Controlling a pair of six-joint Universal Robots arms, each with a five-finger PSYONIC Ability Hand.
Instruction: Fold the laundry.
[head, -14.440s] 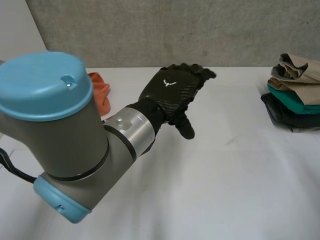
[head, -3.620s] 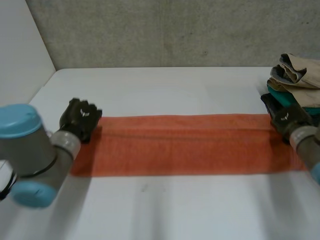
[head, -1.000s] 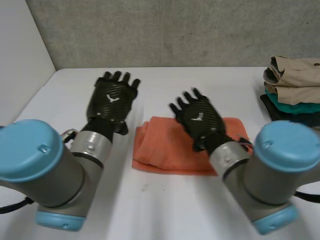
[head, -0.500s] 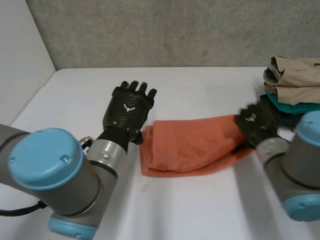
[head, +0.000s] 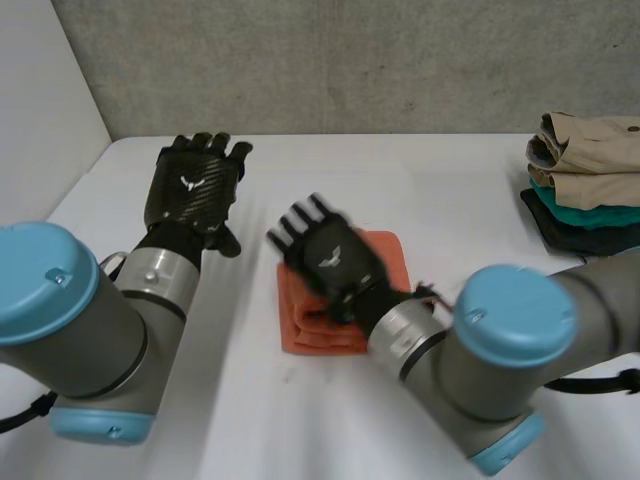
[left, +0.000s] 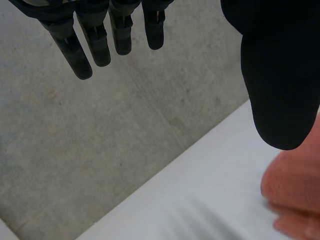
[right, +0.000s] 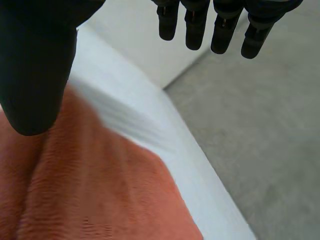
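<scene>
The orange towel lies near the middle of the white desk, folded into a compact, nearly square bundle; it looks like soft looped terry, and I judge it light, limp and a little springy, so the layers will tend to puff up and creep over one another rather than stay crisp; its nap should give the fingers good purchase, and nothing about it is fragile. At the edge nearest the camera several rounded folds are stacked one on another (the surest place to take hold, I think, pinching every layer at once near a corner so that none is left behind); a flat palm pressed on the top would suit smoothing better than any pinch. The colour is an even warm orange with fine ribs running across the pile. The right robot hand is spread flat above the bundle with its fingers straight and its thumb over the cloth, grasping nothing; whether the palm actually bears on the towel I cannot tell. The left robot hand is raised apart from the towel on its own side of the desk, fingers extended and empty. A stack of folded clothes in beige, teal and dark cloth sits at the desk's right edge, well apart from the towel.
</scene>
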